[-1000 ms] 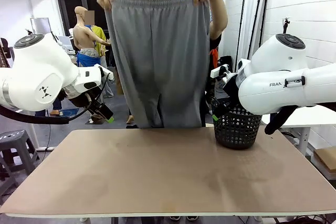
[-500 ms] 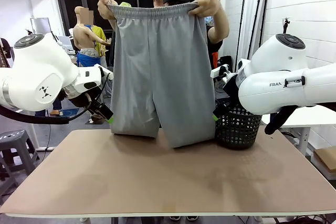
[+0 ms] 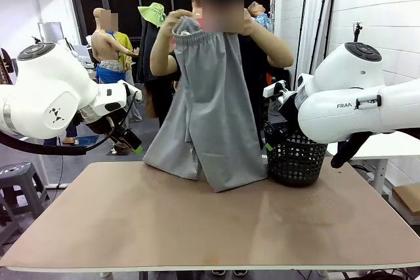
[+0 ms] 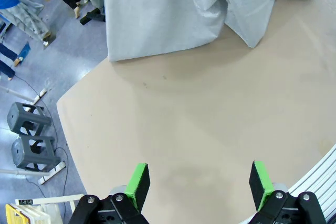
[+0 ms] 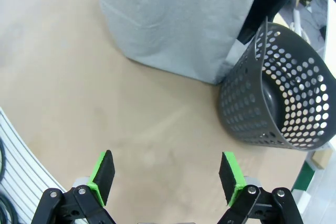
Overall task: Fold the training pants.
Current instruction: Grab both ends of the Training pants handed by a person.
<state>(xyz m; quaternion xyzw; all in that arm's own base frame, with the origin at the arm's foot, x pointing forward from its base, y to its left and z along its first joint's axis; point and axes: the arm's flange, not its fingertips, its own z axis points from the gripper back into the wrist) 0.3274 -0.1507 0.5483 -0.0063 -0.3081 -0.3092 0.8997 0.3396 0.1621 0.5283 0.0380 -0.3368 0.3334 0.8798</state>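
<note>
- Front view: the training pants (image 3: 213,109) hang upright at the far side of the table (image 3: 197,227), their elastic waistband bunched together near the top.
- A person (image 3: 270,40) behind the table holds that waistband up; one hand (image 3: 172,21) grips its edge.
- Both leg hems touch the tabletop near its far edge, the cloth crumpling a little where it lands.
- One leg lies just beside the black mesh basket (image 3: 295,159), which stands on the table by the right arm.
- Left wrist view: the left gripper (image 4: 199,177) hovers over bare tabletop, its green pads wide apart, nothing between them, the pants well ahead of it.
- Right wrist view: the right gripper (image 5: 167,167) is likewise spread and holds nothing, above the table with the pants and the basket in front.
</note>
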